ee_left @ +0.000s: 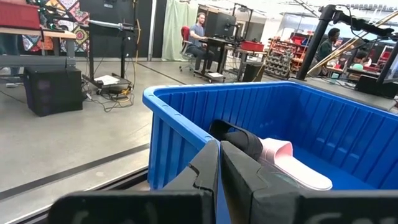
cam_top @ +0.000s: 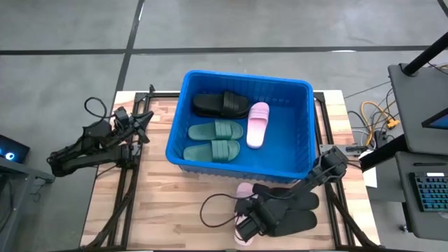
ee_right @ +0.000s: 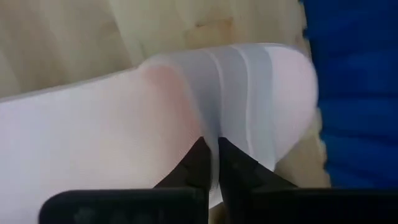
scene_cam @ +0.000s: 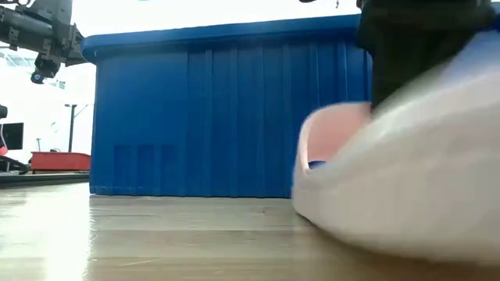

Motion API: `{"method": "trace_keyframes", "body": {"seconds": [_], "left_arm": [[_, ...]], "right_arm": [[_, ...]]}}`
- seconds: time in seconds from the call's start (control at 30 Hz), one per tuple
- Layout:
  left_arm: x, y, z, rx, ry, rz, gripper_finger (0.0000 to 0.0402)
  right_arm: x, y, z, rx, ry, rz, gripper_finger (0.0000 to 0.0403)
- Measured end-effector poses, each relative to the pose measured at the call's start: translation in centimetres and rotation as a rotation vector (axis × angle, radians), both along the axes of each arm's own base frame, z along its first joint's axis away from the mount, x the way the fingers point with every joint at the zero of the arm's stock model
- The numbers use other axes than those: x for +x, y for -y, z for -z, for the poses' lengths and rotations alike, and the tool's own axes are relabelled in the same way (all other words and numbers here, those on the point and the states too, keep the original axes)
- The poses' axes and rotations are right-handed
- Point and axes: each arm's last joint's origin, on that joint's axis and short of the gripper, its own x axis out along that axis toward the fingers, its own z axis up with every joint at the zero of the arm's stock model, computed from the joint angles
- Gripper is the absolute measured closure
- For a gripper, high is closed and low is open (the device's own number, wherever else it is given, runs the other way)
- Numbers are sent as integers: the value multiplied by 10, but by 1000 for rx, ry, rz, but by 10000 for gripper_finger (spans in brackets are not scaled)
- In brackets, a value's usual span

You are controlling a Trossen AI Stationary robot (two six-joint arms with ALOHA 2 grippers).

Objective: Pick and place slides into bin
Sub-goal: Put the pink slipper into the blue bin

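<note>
Apparently the right hand (ee_right: 211, 163) hides the pink slide's (ee_right: 124, 137) strap.

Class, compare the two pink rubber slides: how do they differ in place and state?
The pink rubber slide in the blue plastic bin lies free beside the dark green pair. The other pink rubber slide lies outside on the wooden table, with the right pincer shut on its strap. Both share colour and shape.

Grey concrete floor (ee_left: 74, 143); desk (ee_left: 225, 42) with seated person (ee_left: 200, 31); metal shelving (ee_left: 281, 59).
</note>
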Motion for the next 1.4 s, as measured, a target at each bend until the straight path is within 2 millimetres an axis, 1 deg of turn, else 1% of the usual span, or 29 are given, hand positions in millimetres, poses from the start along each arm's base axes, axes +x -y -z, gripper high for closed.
{"method": "trace_keyframes", "body": {"seconds": [0.1,0.27,0.4,0.53,0.6,0.7,0.77,0.83,0.9,0.97,1.03,1.17,1.3,1.37,1.4], "left_arm": [[0,0,0,0,-1,0,400],[1,0,3,-2,-9,0,400],[3,-1,8,-5,-23,0,400],[6,-1,13,-8,-34,0,400],[6,-1,12,-5,-21,0,400],[7,-1,10,1,7,1,400],[7,-1,7,8,39,0,400],[7,-1,5,13,59,0,400],[7,-1,3,17,79,1,400],[7,-1,2,18,85,-1,400],[7,-1,2,18,85,-1,400],[7,-1,2,19,88,-1,400],[7,-1,2,32,80,-1,400],[6,-1,0,75,47,-1,400],[5,-1,-2,106,28,-3,400]], "right_arm": [[3,-2,-14,-4,30,-84,390],[11,-1,-62,-21,169,-190,391],[16,4,-97,-58,263,-213,391],[23,15,-138,-117,405,-191,391],[24,24,-157,-151,447,-172,391],[23,39,-180,-223,495,-118,391],[16,53,-195,-265,544,-75,391],[11,69,-209,-262,582,-21,391],[1,86,-228,-253,624,18,391],[-7,101,-243,-282,653,42,392],[-17,113,-254,-337,655,39,392],[-38,137,-269,-426,603,43,392],[-61,167,-276,-499,506,105,392],[-67,178,-279,-508,496,142,392],[-69,184,-279,-519,479,133,392]]}}
